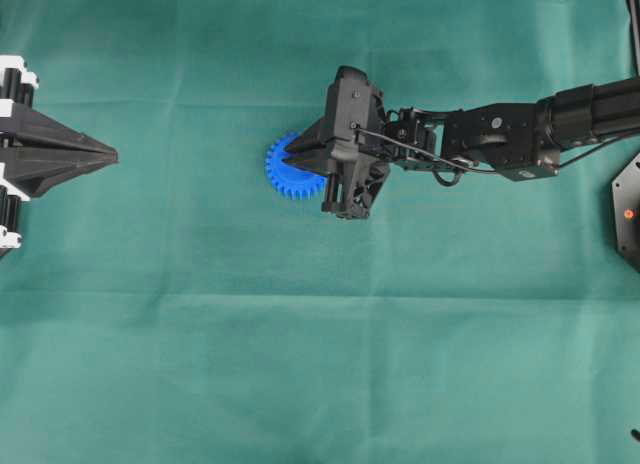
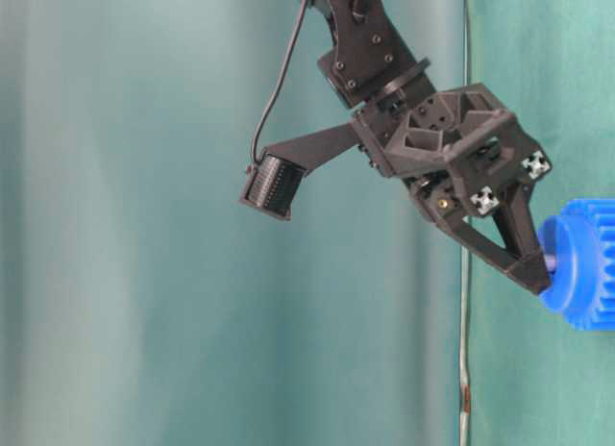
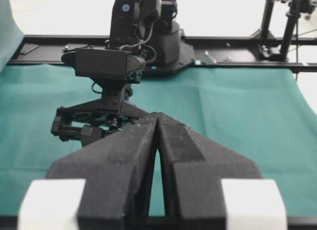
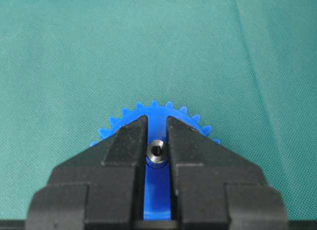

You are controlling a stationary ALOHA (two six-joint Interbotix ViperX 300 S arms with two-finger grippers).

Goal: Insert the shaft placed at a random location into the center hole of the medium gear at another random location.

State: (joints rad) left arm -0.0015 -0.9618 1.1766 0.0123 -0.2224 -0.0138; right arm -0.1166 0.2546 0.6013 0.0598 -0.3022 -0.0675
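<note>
Gripping the shaft (image 4: 157, 153): right end effector (image 4: 157, 141), fingers closed on the small silver pin, shiny end facing the wrist camera. Position in the overhead view: just left of centre, arm entering from 3 o'clock, tips over the gear (image 1: 292, 174). Gear: bright blue, toothed, flat on the green table (image 1: 300, 364); teeth show at 9 and 6 o'clock of the end effector, its right half hidden beneath it. In the table-level view the pin sits between the fingertips and the gear's raised hub, touching or just off it; whether it has entered the centre hole cannot be told. Left end effector (image 3: 157, 122): at 9 o'clock of the overhead view, well apart from the gear, fingers pressed together, holding nothing.
</note>
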